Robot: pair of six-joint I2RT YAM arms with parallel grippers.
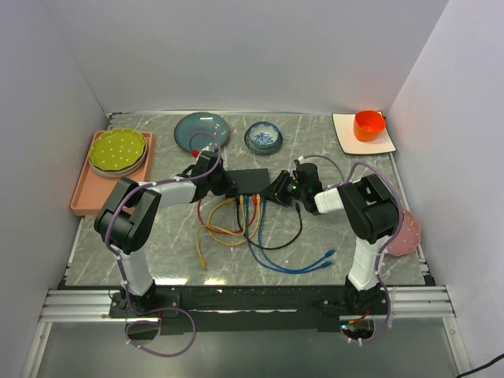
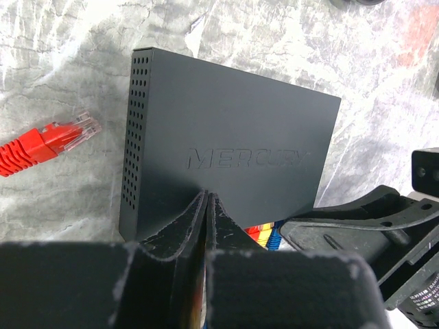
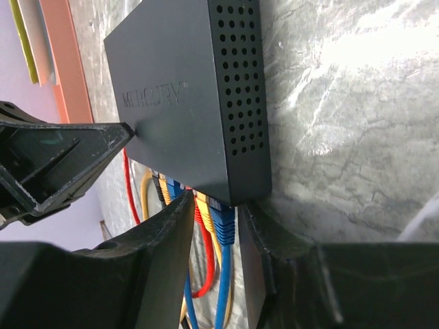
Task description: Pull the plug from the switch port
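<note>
Now, my left gripper (image 2: 207,200) has its fingers pressed together, tips resting on top of the switch (image 2: 226,137) by its port edge. The switch lies flat in the middle of the table (image 1: 157,236), between both arms (cables (image 1: 236,228) fan toward me from its near side). My right gripper (image 3: 218,205) stands spread, fingers either side of the blue plug (image 3: 223,225) at the switch's corner.

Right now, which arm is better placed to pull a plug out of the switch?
Right. The right hand straddles the blue plug at the switch ports, fingers apart; the left hand is shut, tips against the switch's top.
</note>
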